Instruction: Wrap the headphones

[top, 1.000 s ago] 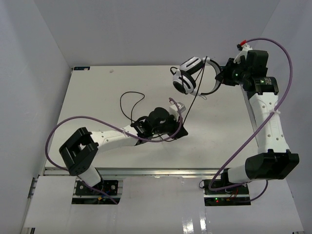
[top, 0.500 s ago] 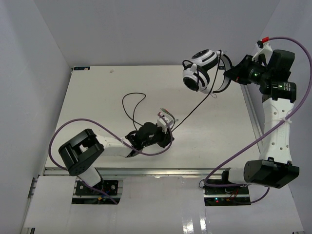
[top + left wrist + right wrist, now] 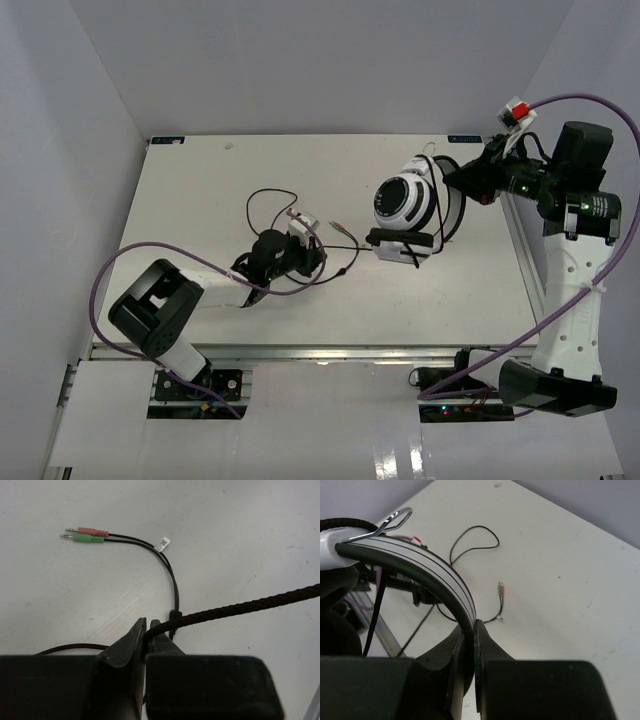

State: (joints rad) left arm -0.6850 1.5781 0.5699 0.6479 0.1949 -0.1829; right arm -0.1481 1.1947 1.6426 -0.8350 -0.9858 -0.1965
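Note:
The headphones (image 3: 402, 200) hang above the table's right middle, white earcup with black stripes facing up. My right gripper (image 3: 462, 180) is shut on their white striped headband (image 3: 430, 565), one finger on each side of the band. The thin black cable (image 3: 262, 200) loops over the table's middle. My left gripper (image 3: 305, 245) is shut on the braided part of the cable (image 3: 235, 607), which runs off to the right. The pink plug (image 3: 92, 531) and green plug (image 3: 89, 539) lie side by side on the table beyond my left gripper; they also show in the right wrist view (image 3: 500, 587).
A small white tag (image 3: 162, 543) sits on the thin plug leads. Purple arm cables (image 3: 110, 270) arc beside both arms. Grey walls close in the table's left, back and right. A metal rail (image 3: 330, 352) runs along the near edge.

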